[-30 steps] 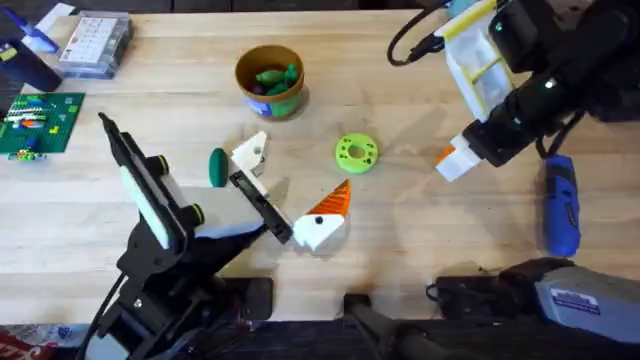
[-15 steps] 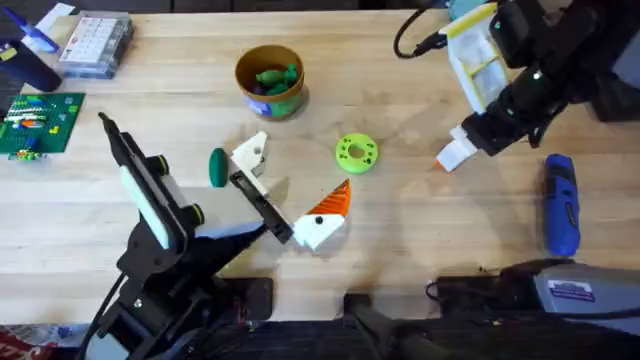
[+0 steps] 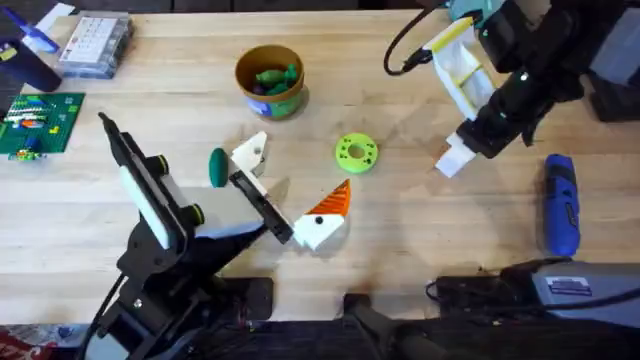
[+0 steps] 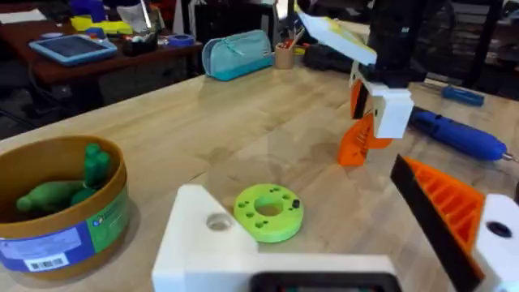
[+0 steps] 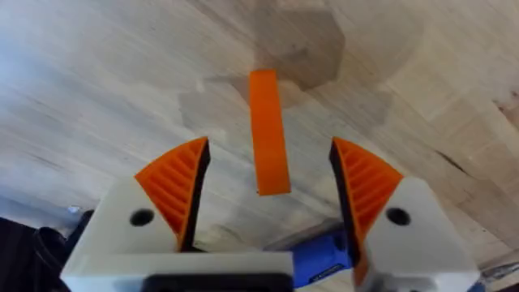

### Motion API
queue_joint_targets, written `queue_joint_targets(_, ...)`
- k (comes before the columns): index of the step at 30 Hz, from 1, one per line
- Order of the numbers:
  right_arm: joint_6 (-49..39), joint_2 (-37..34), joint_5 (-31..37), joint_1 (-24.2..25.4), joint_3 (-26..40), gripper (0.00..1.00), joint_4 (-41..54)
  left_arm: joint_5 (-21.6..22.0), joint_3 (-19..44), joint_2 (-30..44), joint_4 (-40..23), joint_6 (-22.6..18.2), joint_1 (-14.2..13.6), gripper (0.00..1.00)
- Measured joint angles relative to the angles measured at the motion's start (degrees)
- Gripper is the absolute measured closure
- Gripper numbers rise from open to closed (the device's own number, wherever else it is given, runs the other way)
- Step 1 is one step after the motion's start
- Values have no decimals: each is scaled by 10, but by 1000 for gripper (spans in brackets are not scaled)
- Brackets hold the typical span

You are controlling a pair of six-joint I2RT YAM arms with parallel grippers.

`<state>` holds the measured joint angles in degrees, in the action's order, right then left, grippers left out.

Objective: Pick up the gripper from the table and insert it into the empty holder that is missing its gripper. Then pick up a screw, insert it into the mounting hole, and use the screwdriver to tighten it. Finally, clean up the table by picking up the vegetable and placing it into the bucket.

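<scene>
One bucket (image 3: 269, 82); one screwdriver (image 3: 561, 204); one green disc (image 3: 355, 152) (holed).

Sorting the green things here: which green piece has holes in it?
The bright green round disc lying mid-table. The dark green oval beside the left arm is smooth, and the green pieces sit inside the bucket.

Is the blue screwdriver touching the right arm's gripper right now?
Apart. The overhead view shows a stretch of bare wood between the right gripper and the screwdriver, which lies on the table.
</scene>
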<state>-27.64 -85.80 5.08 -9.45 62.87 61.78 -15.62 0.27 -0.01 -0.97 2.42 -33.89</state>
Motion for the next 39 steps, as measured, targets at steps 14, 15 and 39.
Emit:
queue_joint_targets(14, -11, -7, -2, 0, 0, 737, 0, 0, 0, 0, 0, 0, 0, 6)
queue_joint_targets(15, -12, -7, -2, 0, 0, 842, 0, 0, 0, 0, 0, 0, 0, 6)
queue_joint_targets(39, 97, 137, -31, 0, 152, 993, 7, 0, 0, 0, 0, 0, 0, 6)
